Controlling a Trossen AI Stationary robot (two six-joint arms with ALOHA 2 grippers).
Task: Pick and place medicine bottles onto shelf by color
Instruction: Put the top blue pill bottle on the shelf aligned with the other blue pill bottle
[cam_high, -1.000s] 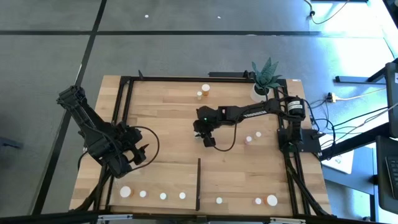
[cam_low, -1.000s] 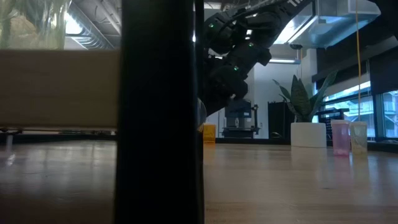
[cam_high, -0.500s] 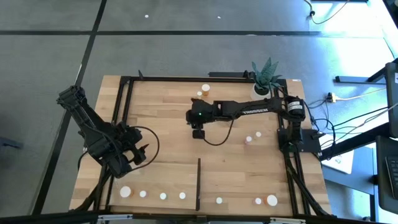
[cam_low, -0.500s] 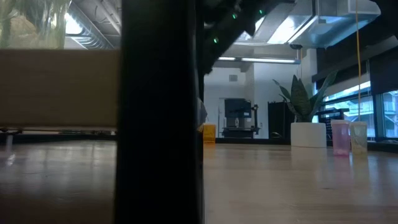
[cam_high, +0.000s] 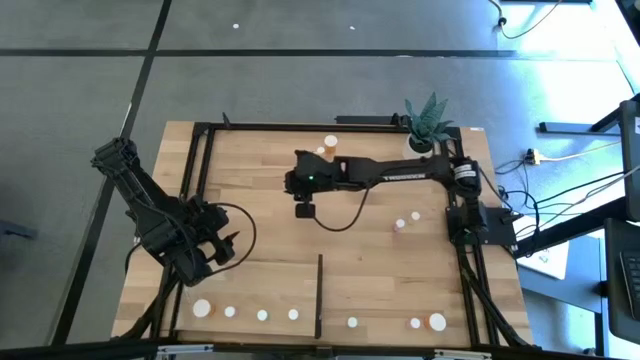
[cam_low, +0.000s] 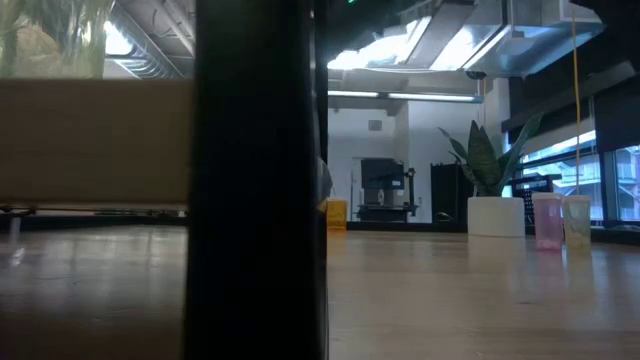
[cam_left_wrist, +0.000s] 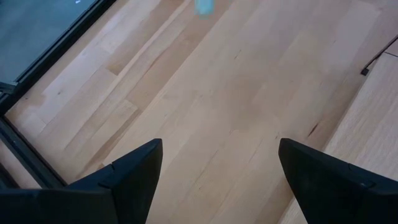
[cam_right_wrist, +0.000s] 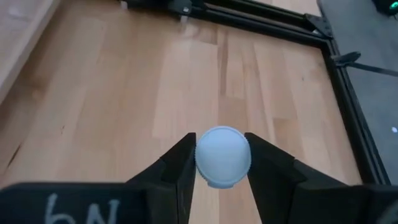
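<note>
My right gripper (cam_high: 304, 208) hangs above the middle of the table, shut on a medicine bottle whose round white cap (cam_right_wrist: 222, 157) shows between its fingers; the body is hidden below the cap. My left gripper (cam_high: 228, 246) waits open over bare wood near the table's left side. More white-capped bottles stand by the far edge (cam_high: 330, 142), at the right (cam_high: 400, 223) and in a row along the near edge (cam_high: 262, 314). A thin black upright strip (cam_high: 319, 295) divides that row. In the low view a pink bottle (cam_low: 547, 221) stands at the right. My right gripper pinches the bottle's white cap at its two opposite sides (cam_right_wrist: 200, 160) between its two fingers. The fingers slant down from the table's right side. The bottle is lifted clear of the tabletop, cap up.
A white pot with a spiky green plant (cam_high: 424, 130) stands at the far right corner. Black rails (cam_high: 200, 160) frame the tabletop. In the low view a broad dark post (cam_low: 258, 180) blocks the middle, with a pale panel (cam_low: 95, 140) beside it.
My right gripper has risen with the bottle and gone toward the table's left and far edges, leaving the low view at the top. Its wrist has tipped toward level. The bottle stays in the hold.
</note>
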